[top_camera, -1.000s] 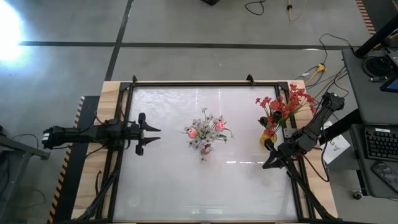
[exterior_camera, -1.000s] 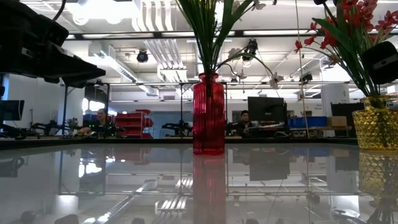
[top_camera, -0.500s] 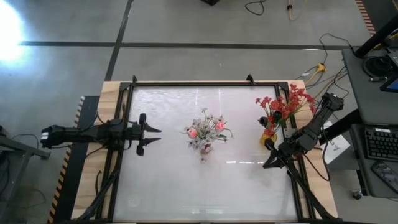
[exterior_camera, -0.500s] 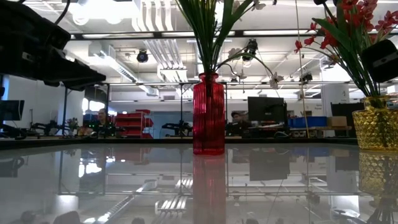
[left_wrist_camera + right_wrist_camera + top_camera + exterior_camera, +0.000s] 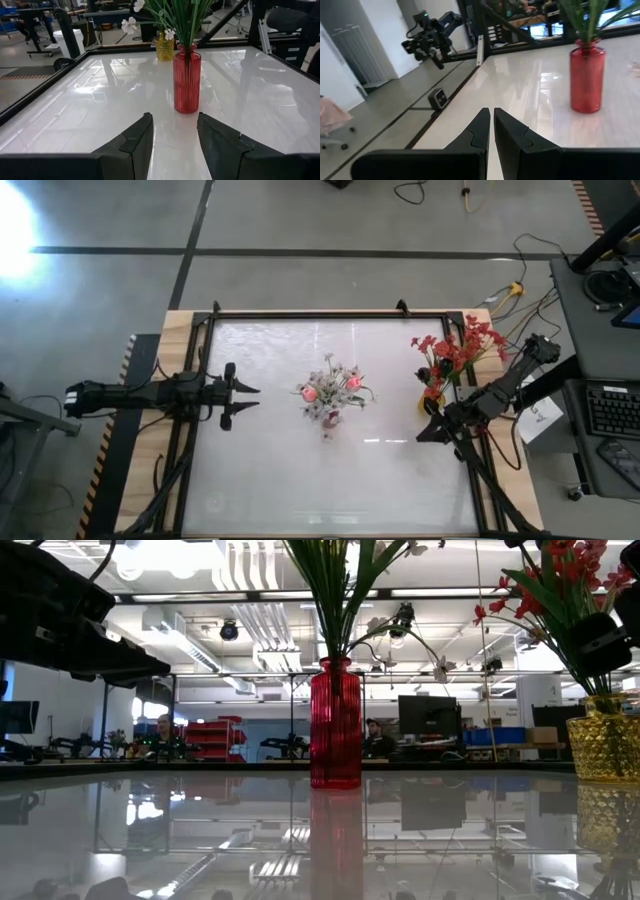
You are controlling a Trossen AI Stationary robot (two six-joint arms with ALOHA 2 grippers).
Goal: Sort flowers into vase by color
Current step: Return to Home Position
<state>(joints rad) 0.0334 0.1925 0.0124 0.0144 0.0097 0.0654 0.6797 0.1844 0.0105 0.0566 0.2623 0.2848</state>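
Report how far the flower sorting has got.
Done: red flowers stand in the yellow vase, white and pink flowers in the red vase. In hand: nothing; the left hand is open near the table's left edge, the right hand shut near the yellow vase. Left: no loose stems in view.

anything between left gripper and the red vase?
Nothing. Only bare tabletop lies between the left gripper and the red vase, as the left wrist and high views show.
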